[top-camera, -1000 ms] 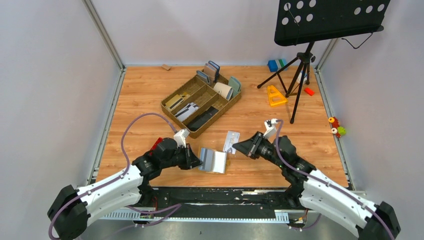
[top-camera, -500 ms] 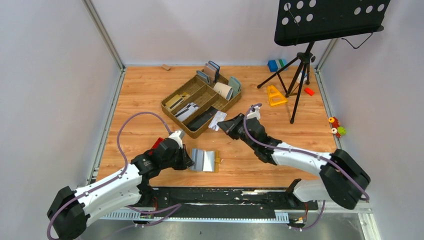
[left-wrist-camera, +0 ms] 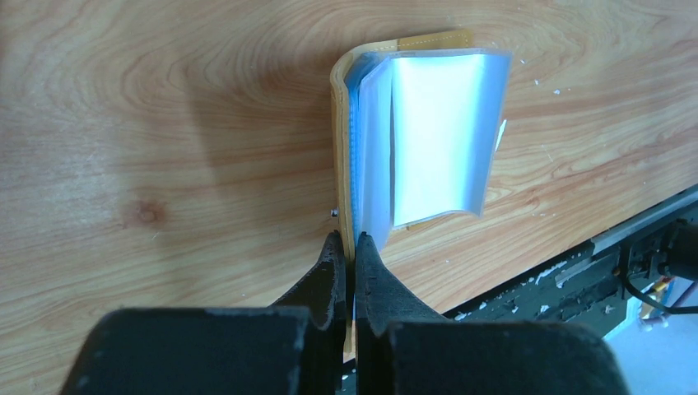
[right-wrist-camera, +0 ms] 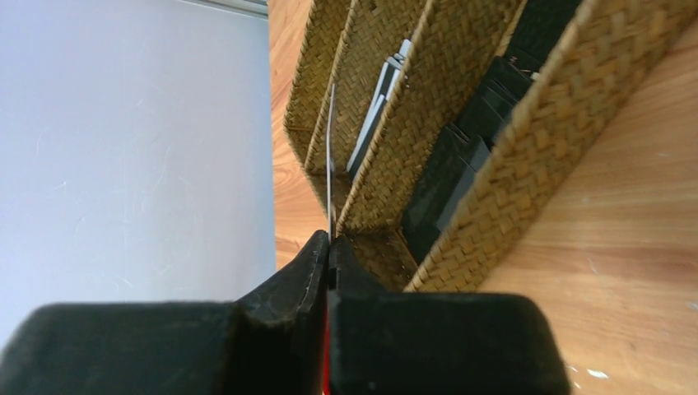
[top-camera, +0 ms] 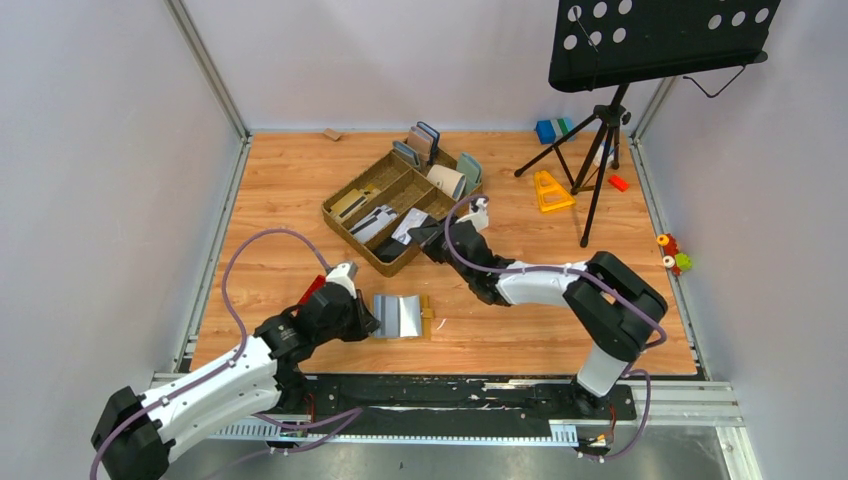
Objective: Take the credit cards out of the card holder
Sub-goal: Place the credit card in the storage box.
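Left gripper (left-wrist-camera: 350, 244) is clamped tight on the near edge of the yellow card holder (left-wrist-camera: 339, 123), which lies open on the table (left-wrist-camera: 165, 123). Right gripper (right-wrist-camera: 329, 240) pinches a credit card (right-wrist-camera: 330, 156) (edge-on, razor thin) above the woven tray (right-wrist-camera: 568, 90).

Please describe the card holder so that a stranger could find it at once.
On the wooden table, look toward the near edge, in front of the woven tray. The card holder lies open there, pinched by the left gripper. Only it has a mustard-yellow cover and clear sleeves.
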`<state>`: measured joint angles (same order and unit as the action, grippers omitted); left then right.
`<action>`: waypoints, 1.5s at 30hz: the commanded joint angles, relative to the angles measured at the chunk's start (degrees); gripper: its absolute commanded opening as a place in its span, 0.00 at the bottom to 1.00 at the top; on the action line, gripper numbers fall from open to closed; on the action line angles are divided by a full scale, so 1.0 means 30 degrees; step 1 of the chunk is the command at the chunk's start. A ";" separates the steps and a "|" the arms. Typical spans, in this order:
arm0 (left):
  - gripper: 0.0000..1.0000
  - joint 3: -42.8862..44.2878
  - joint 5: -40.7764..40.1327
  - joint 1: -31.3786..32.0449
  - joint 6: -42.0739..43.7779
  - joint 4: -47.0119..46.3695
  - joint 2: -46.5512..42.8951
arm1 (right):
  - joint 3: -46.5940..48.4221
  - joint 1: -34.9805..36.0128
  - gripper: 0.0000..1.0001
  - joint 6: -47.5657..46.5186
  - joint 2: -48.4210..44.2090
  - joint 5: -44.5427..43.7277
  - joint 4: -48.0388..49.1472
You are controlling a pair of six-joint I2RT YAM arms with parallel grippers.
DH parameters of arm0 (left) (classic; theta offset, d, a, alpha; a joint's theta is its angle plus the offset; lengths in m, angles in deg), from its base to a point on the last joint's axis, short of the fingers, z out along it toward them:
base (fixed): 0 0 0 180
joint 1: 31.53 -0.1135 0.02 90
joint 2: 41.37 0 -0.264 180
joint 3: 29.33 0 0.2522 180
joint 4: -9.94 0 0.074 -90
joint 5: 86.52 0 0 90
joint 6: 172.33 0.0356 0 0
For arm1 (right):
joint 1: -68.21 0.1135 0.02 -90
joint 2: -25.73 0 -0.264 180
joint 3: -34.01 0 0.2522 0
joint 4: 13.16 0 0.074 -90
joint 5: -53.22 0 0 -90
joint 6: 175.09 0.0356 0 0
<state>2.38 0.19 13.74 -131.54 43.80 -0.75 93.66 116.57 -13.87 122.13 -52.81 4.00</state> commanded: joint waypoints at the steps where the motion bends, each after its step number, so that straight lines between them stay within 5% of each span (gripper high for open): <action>1: 0.00 -0.1395 -0.0691 -0.0063 -0.0834 0.0323 -0.0994 | 0.2064 0.0210 0.00 0.0659 0.1344 -0.0460 0.1506; 16: 0.00 -0.0942 -0.2795 -0.0063 -0.1414 0.2992 -0.1292 | 0.2925 0.1078 0.00 0.0830 0.4393 -0.1763 0.3315; 22: 0.00 -0.0814 -0.3810 -0.0063 -0.2390 0.4309 -0.2121 | 0.7007 0.1074 0.00 -0.2516 0.5518 -0.0550 0.2066; 32: 0.00 -0.1653 -0.4504 -0.0063 -0.4396 0.5821 -0.4278 | 1.1796 0.0921 0.00 -0.2352 0.8605 -0.1297 0.1176; 45: 0.00 -0.1648 -0.4408 -0.0071 -0.3957 0.5112 -0.3260 | 0.9476 0.1305 0.00 -0.0169 0.8419 -0.2264 0.0499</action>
<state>-1.20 -10.56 13.70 -145.07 55.45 -12.07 123.56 119.46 -16.95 147.62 -57.38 5.49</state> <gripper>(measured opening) 0.017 0.011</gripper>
